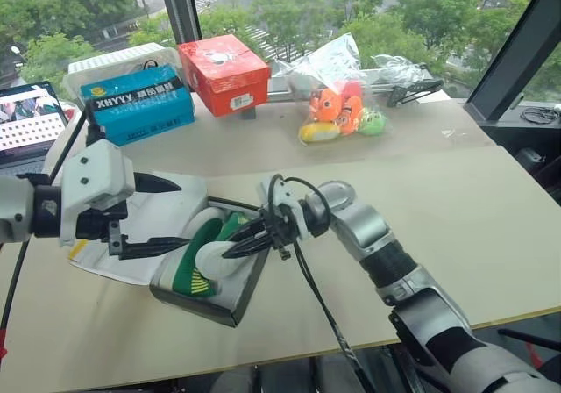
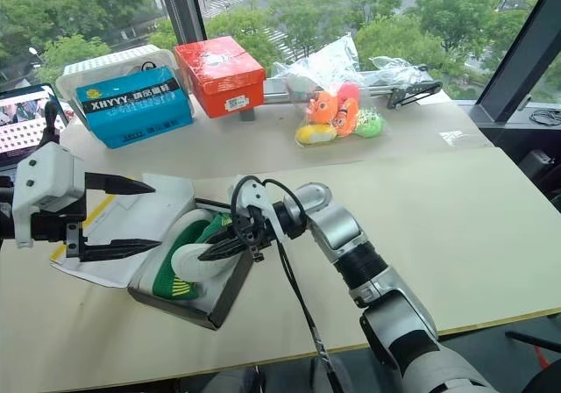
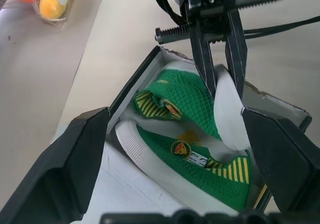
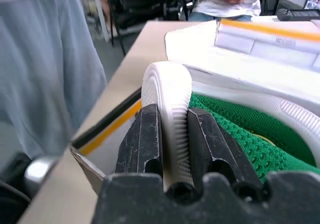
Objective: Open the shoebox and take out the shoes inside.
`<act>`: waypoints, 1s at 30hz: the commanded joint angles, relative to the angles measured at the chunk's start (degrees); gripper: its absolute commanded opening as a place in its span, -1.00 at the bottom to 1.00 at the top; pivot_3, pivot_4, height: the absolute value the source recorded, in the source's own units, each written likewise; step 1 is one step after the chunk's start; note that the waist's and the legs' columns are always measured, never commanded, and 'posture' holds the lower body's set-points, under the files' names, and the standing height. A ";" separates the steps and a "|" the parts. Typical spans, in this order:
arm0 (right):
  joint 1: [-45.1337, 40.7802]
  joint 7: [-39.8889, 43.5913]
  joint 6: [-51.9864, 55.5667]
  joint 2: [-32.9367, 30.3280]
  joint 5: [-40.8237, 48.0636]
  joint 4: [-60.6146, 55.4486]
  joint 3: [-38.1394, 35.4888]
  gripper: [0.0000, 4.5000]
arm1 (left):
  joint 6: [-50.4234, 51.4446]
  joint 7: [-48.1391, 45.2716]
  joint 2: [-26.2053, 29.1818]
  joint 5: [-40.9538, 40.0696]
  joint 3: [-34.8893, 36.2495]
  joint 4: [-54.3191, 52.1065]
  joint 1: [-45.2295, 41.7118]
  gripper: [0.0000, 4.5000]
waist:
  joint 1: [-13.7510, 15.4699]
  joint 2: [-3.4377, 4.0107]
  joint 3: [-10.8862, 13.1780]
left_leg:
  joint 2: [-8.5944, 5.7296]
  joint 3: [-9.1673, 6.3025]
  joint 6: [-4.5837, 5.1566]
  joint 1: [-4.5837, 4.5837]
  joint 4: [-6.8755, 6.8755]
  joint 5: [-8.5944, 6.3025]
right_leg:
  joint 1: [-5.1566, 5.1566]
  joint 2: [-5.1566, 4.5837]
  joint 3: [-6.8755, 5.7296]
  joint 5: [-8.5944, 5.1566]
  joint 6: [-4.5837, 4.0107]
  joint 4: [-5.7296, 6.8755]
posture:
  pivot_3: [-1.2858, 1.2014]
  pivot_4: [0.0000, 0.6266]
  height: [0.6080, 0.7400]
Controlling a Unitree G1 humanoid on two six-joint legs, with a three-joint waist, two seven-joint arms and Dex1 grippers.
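The shoebox is sitting open at the lower left of the head view, on the counter, with its lid lying flat to the left of it under the left pincer. Both shoes are lying inside, 2 green slip-ons with pale soles.

The right pincer is clenching the pale sole edge of 1 shoe, jaws nearly shut on it. The left pincer is hanging released, jaws spread wide, above the lid and the box's left side, holding nothing.

Risks, as judged:
- The grip is taking only a thin strip of sole rim. The shoe is likely soft, so it could be peeling out of the jaws on the lift.
- The 2 shoes are lying pressed together. Pulling 1 could be dragging the other, or tipping the light box, since nothing is pinning the box down.
- The right arm's cable is trailing beside the box's right edge and could be snagging it.

Views compared:
- The right wrist view is showing the ribbed sole edge squeezed between both fingers, confirming contact. A seated person is showing at its upper edge.
- The left wrist view is showing both shoes whole, with their yellow stripes, and the right pincer's 2 fingers entering from the upper right of the frame.
- The head views are showing the surroundings: a blue box, a red box and bagged toys far back on the counter.
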 commanded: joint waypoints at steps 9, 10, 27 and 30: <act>-5.03 -9.02 -2.11 -0.44 1.71 -13.13 -7.88 -0.80 | -1.19 -0.21 1.75 1.89 -0.27 0.05 -0.19 1.00 | -0.19 0.00 0.00 | 0.02 0.02 -0.12 -0.27 0.01 0.04 | -0.15 0.01 -0.03 0.00 0.00 0.00 | 0.03 -0.52 1.00; -6.11 -10.65 -1.11 -0.32 2.88 -13.42 -9.79 -0.80 | -0.92 -0.23 1.70 1.76 -0.05 -0.20 -0.04 1.00 | -0.17 0.01 0.01 | 0.01 0.02 -0.13 -0.28 0.01 0.05 | -0.15 0.01 -0.03 0.00 0.00 0.00 | 0.03 -0.52 1.00; -6.94 -22.32 16.87 -21.49 15.56 -21.33 -28.65 -0.80 | -4.75 -1.37 0.86 3.78 -7.64 3.65 -5.44 1.00 | 0.28 0.01 0.01 | -0.01 0.08 0.23 -0.38 0.03 -0.15 | -0.14 -0.06 -0.04 0.00 0.00 -0.07 | 0.03 -0.52 1.00; -4.54 -28.79 3.07 -29.40 -4.68 -10.18 -20.04 -0.80 | -5.63 -1.76 0.72 4.14 -9.56 4.69 -6.93 1.00 | 0.28 0.01 0.01 | -0.01 0.18 0.24 -0.37 0.04 -0.16 | -0.15 -0.06 -0.03 0.00 0.00 -0.07 | 0.03 -0.52 1.00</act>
